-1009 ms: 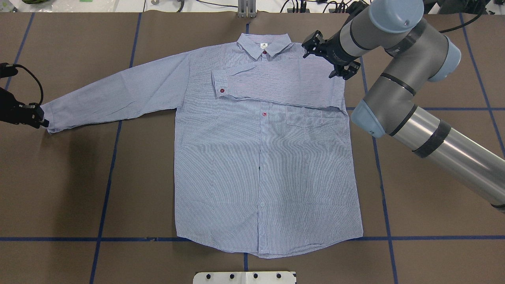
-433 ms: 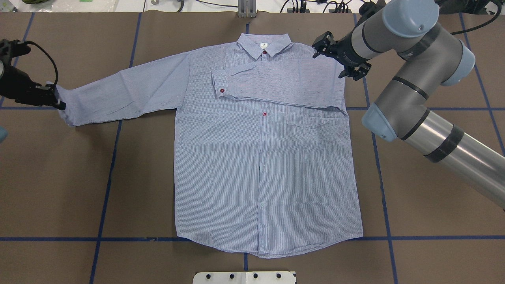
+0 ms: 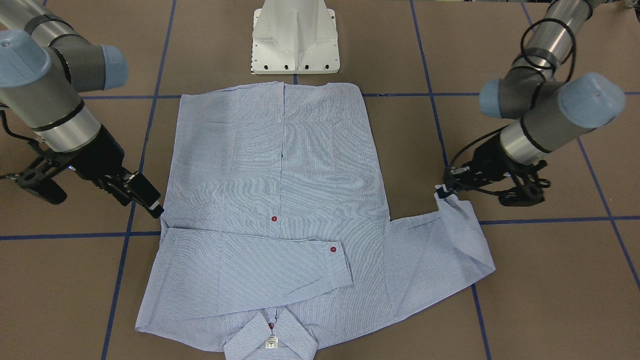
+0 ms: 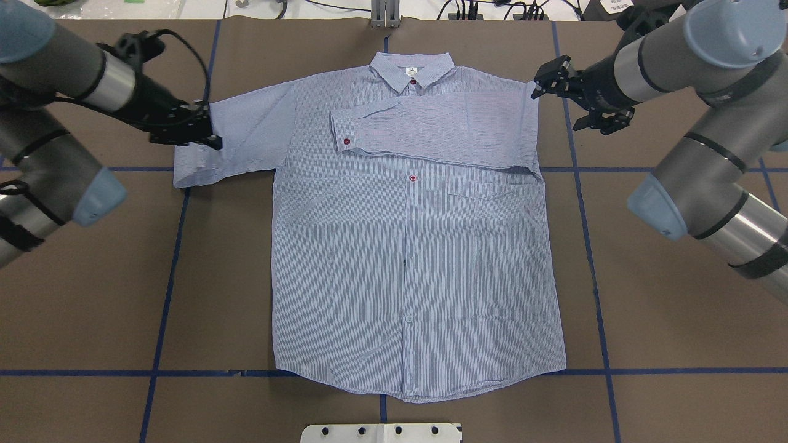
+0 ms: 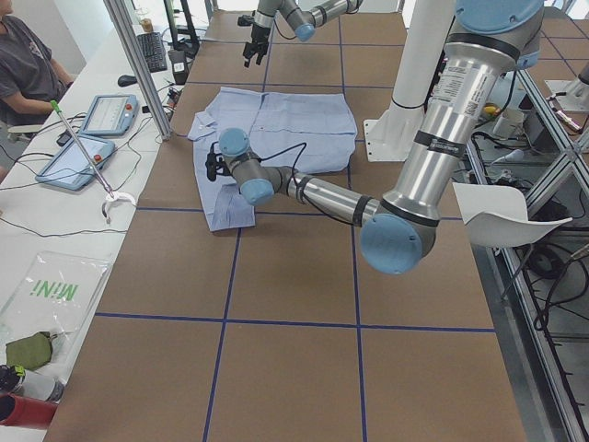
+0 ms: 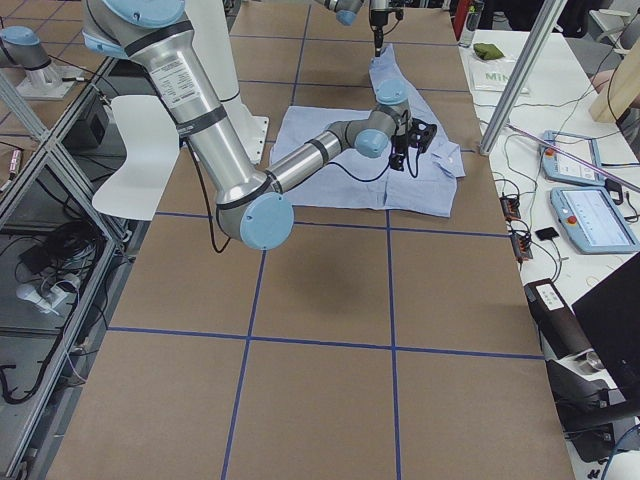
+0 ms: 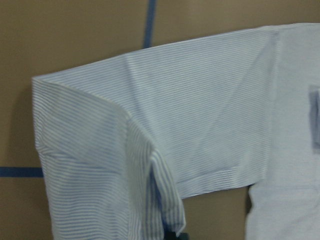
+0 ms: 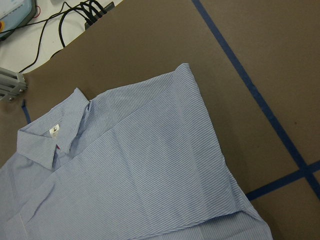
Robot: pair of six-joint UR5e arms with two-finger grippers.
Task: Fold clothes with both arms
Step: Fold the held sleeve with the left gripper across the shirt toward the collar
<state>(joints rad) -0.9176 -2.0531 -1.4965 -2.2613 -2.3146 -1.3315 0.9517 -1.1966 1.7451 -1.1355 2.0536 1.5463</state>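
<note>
The light blue striped shirt lies flat and buttoned, collar at the far edge. One sleeve is folded across the chest, its cuff carrying a red button. My left gripper is shut on the other sleeve's cuff, lifted above the sleeve, which doubles back at a fold. From the front, that left gripper pinches the raised cuff. The left wrist view shows the sleeve hanging under it. My right gripper is open and empty, just off the shirt's shoulder; the front view also shows this right gripper.
The white pedestal base stands at the shirt's hem side. Blue tape lines cross the brown table. A metal bracket and cables sit at the far edge. A person and tablets are at the side bench.
My left gripper has carried the sleeve cuff up and inward toward the shirt's body, doubling the sleeve over. My right gripper has drawn back off the shoulder to the right.
</note>
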